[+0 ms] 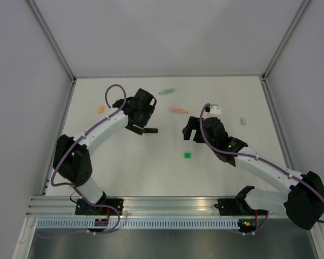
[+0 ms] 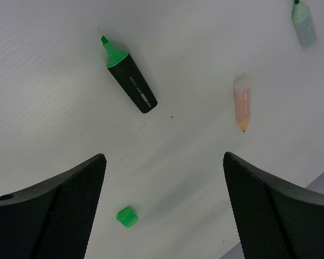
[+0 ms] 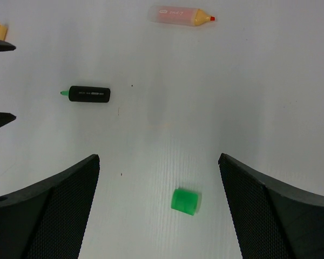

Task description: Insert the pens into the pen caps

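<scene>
Your left gripper [image 2: 163, 162] stands jaws apart and empty close to the black pen [image 2: 130, 82], which lies flat on the table [image 1: 124, 172] just ahead of its fingertips. Your right gripper [image 3: 158, 159] is spread wide too, holding nothing, over the bright green cap [image 3: 184, 200] on the near side. Come down square across the black barrel, clear of its green tip, so the tip is free to meet the cap. The orange pen [image 1: 178, 110] and mint pen [image 1: 167, 91] lie farther off, the orange cap [image 1: 101, 108] far left, the mint cap [image 1: 243, 121] right. White print on the black barrel and the orange pen's label are too small to read
</scene>
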